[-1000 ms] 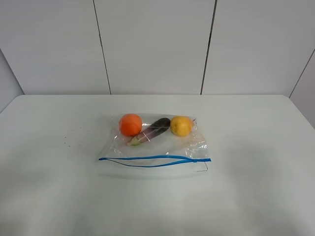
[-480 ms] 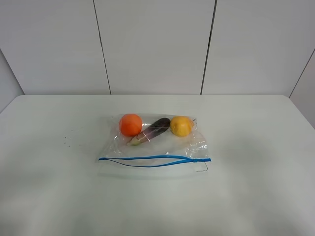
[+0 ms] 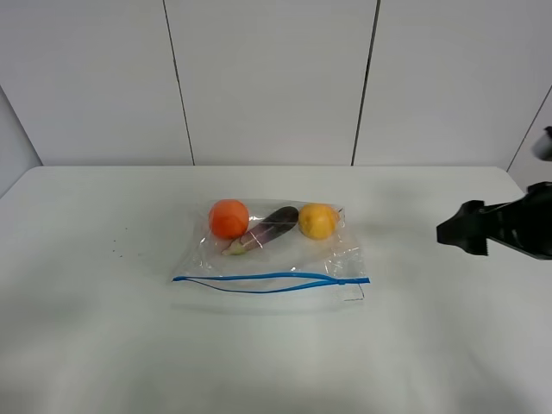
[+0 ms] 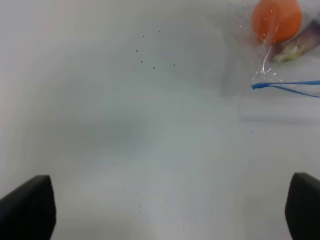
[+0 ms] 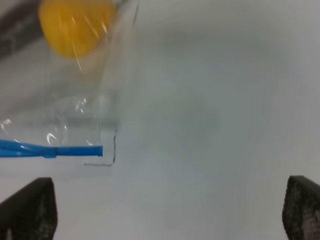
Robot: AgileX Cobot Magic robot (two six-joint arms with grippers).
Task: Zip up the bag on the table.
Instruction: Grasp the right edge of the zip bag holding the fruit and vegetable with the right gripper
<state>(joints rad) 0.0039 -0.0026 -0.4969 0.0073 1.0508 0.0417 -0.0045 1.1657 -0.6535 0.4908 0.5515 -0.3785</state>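
**High view.** The bag [image 3: 285, 259] lies flat near the middle of the white surface [image 3: 86, 345]. Its blue zipper strip [image 3: 259, 278] runs along the near long edge. The strip's two blue lines run apart for most of its length and meet toward the right end. Inside, along the far edge, sit an orange [image 3: 228, 218], a dark aubergine [image 3: 269, 228] and a lemon [image 3: 317, 221]. Broad bare stretches of surface lie to the left, to the right and in front of the bag. A narrower band runs behind it up to the wall panels [image 3: 259, 78]. A few dark specks [image 3: 116, 250] dot the surface to the left of the bag. The right pincer [image 3: 444, 233], black, reaches in from the right edge and is well apart from the bag's right end.

**Left wrist view.** The left pincer [image 4: 165, 210] is spread wide, its fingertips [image 4: 27, 207] set far apart with only bare surface between them. It grips nothing. Beyond it, well apart, show the bag's left end, the orange and the strip's tip.

**Right wrist view.** This picture is slightly blurred. The right pincer is also spread wide and holds nothing. Its fingertips [image 5: 30, 210] stand over bare surface. The bag's right corner, the end of the strip and the lemon lie beyond, clear of the fingertips.
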